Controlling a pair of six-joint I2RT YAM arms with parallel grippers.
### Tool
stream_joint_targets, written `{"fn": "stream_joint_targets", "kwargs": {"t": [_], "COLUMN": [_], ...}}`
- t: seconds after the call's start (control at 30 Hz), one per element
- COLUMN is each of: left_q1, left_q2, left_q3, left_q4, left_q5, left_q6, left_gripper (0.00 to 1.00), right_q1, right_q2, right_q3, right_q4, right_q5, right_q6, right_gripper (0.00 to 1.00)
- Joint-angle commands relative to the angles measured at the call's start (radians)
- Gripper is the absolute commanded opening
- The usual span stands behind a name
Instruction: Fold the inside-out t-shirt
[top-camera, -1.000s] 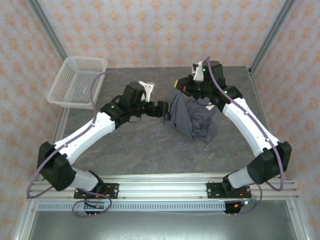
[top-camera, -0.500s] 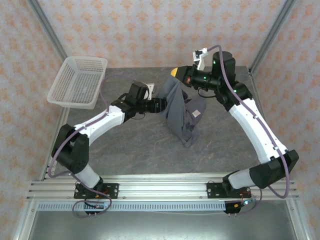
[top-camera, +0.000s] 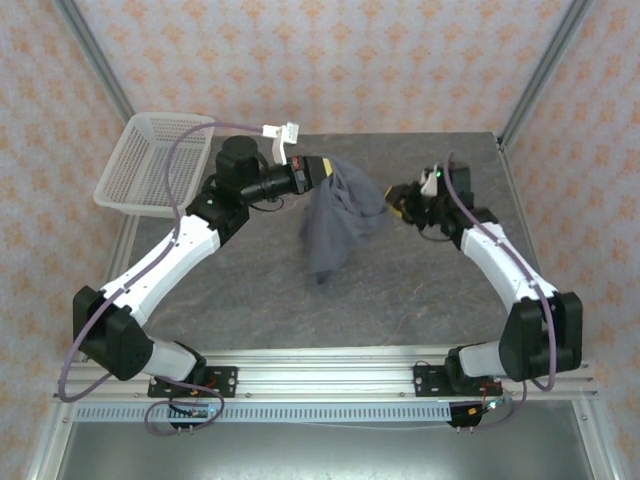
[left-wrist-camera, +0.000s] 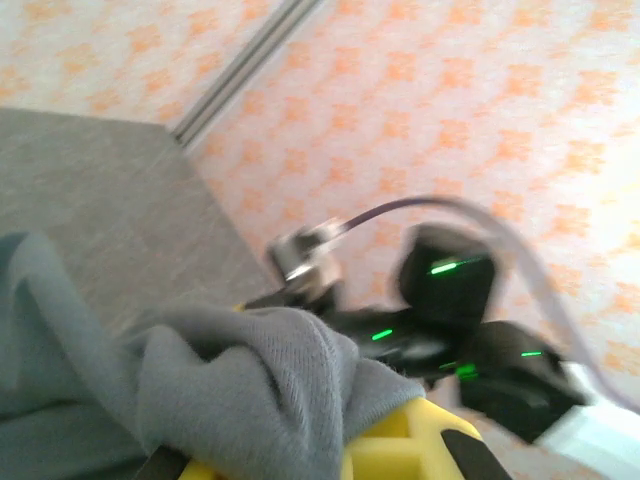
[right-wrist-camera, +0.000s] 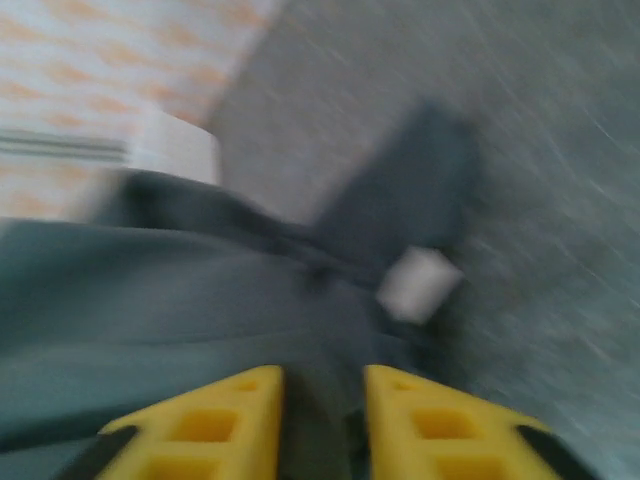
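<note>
The inside-out t-shirt (top-camera: 335, 215) is a dark slate-grey cloth hanging in a bunch over the middle back of the table. My left gripper (top-camera: 325, 168) is shut on its upper edge and holds it up; in the left wrist view the cloth (left-wrist-camera: 230, 380) wraps over the yellow fingers (left-wrist-camera: 410, 445) of the left gripper (left-wrist-camera: 300, 440). My right gripper (top-camera: 398, 198) sits at the shirt's right edge. In the blurred right wrist view the right gripper (right-wrist-camera: 322, 400) has its fingers parted, grey cloth (right-wrist-camera: 200, 300) lies in the gap, and the white tag (right-wrist-camera: 418, 283) shows just beyond.
A white mesh basket (top-camera: 155, 160) stands at the back left corner of the grey table (top-camera: 250, 290). Metal frame posts rise at both back corners. Both arms reach in from the near rail.
My left gripper has shut on the shirt and lifted it up and back. My right gripper has parted its fingers and swung right and lower, so the shirt now hangs from the left.
</note>
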Motion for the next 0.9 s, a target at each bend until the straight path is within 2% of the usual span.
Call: {"fn": "stream_joint_targets", "kwargs": {"t": [0.0, 0.07, 0.13, 0.17, 0.27, 0.33, 0.37, 0.43, 0.57, 0.7, 0.77, 0.87], "left_q1": [0.001, 0.001, 0.001, 0.000, 0.000, -0.002, -0.002, -0.002, -0.005, -0.005, -0.006, -0.006], "left_q2": [-0.008, 0.005, 0.017, 0.023, 0.036, 0.040, 0.045, 0.054, 0.054, 0.054, 0.054, 0.054], "left_q3": [0.048, 0.057, 0.060, 0.066, 0.071, 0.069, 0.071, 0.072, 0.063, 0.077, 0.082, 0.084], "left_q4": [-0.109, -0.176, -0.227, -0.256, -0.294, -0.305, -0.315, -0.321, -0.295, -0.303, -0.309, -0.318], "left_q5": [0.052, 0.078, 0.095, 0.090, 0.075, 0.053, 0.040, 0.033, 0.039, 0.043, 0.045, 0.031], "left_q6": [0.088, 0.128, 0.175, 0.186, 0.193, 0.185, 0.183, 0.176, 0.155, 0.160, 0.162, 0.164], "left_gripper": [0.00, 0.00, 0.00, 0.00, 0.00, 0.00, 0.00, 0.00, 0.00, 0.00, 0.00, 0.00], "right_q1": [0.007, 0.047, 0.122, 0.154, 0.241, 0.314, 0.346, 0.384, 0.413, 0.414, 0.414, 0.415], "right_q2": [-0.156, -0.271, -0.344, -0.369, -0.407, -0.391, -0.370, -0.323, -0.257, -0.206, -0.178, -0.128], "right_q3": [-0.012, -0.003, -0.029, -0.050, -0.102, -0.094, -0.076, -0.042, -0.020, -0.046, -0.048, -0.031], "right_q4": [0.079, 0.045, 0.069, 0.095, 0.205, 0.246, 0.257, 0.253, 0.179, 0.197, 0.225, 0.295], "right_q5": [0.079, 0.190, 0.225, 0.194, 0.058, 0.040, 0.045, 0.070, 0.168, 0.135, 0.112, 0.057], "right_q6": [-0.051, -0.222, -0.436, -0.535, -0.704, -0.688, -0.642, -0.537, -0.502, -0.506, -0.489, -0.428], "right_gripper": [0.46, 0.58, 0.62, 0.62, 0.58, 0.50, 0.43, 0.38, 0.50, 0.52, 0.50, 0.35]}}
